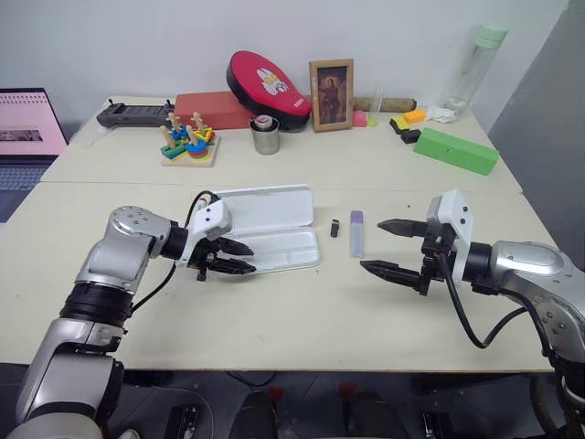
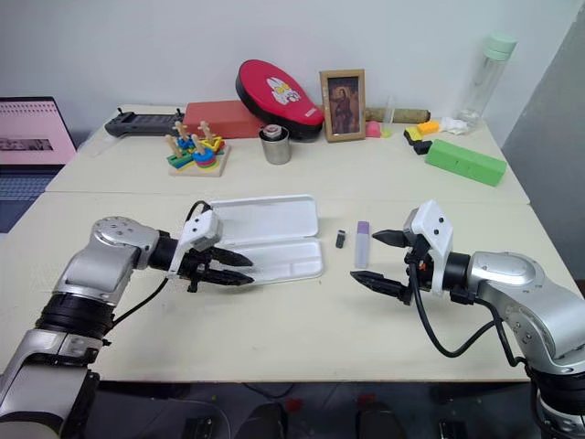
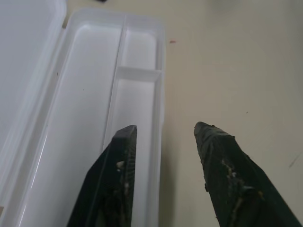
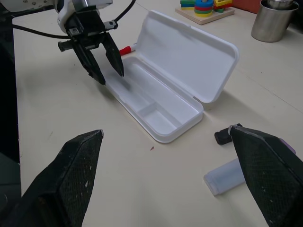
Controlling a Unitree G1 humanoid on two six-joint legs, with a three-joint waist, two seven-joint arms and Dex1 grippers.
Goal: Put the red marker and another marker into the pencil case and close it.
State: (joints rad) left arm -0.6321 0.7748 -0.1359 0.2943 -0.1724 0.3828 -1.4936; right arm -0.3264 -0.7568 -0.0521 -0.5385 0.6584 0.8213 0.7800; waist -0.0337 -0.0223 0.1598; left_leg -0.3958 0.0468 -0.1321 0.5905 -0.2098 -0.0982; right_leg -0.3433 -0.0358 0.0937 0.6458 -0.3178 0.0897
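Note:
The white pencil case (image 1: 294, 251) lies open in mid-table, its lid (image 1: 265, 208) folded back and its tray (image 4: 142, 92) holding nothing. My left gripper (image 1: 241, 257) hovers open at the tray's left end. One finger (image 3: 116, 170) is over the tray, the other over the table. A short red and white piece of the red marker (image 4: 125, 49) shows on the table just past that end of the case, behind the left gripper (image 4: 111, 77). The purple-capped marker (image 1: 356, 233) lies right of the case. My right gripper (image 1: 371, 244) stands wide open and holds nothing, just right of that marker.
A tiny black object (image 1: 335, 228) lies between case and purple marker. At the back stand a green block (image 1: 455, 150), metal cup (image 1: 265, 135), stacking toy (image 1: 189, 142), picture frame (image 1: 331, 95) and bottle (image 1: 475, 64). A laptop (image 1: 23, 137) sits far left.

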